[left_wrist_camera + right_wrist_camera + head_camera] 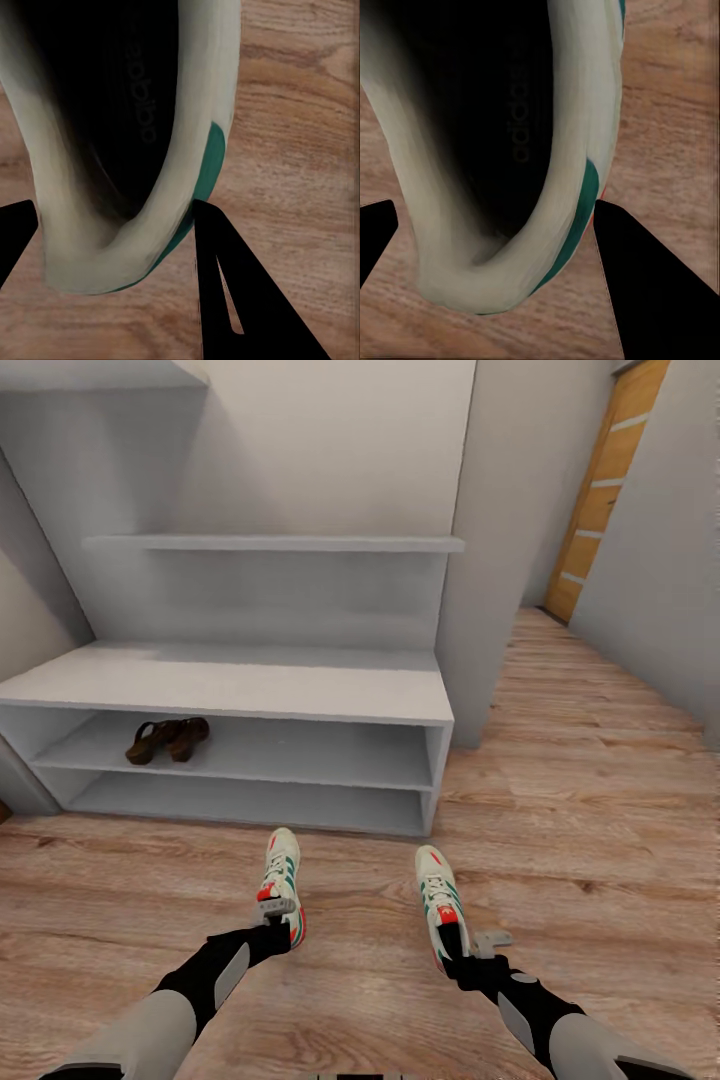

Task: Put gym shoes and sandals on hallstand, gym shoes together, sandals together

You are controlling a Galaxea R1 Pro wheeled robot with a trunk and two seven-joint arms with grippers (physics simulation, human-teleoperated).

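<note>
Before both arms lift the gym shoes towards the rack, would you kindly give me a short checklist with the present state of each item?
1. Left gripper straddles the heel of the left gym shoe: ok.
2. Right gripper straddles the heel of the right gym shoe: ok.
3. Fingers closed firmly on the heels: cannot tell.
4. Sandals already side by side on the hallstand's upper shelf: ok.
5. Free shelf space beside the sandals for both shoes: ok.
6. Gym shoes off the corridor floor: not ok.

We see pale grey walls (330,450), and a wooden door (605,490), perhaps ajar, at the far right end.
</note>
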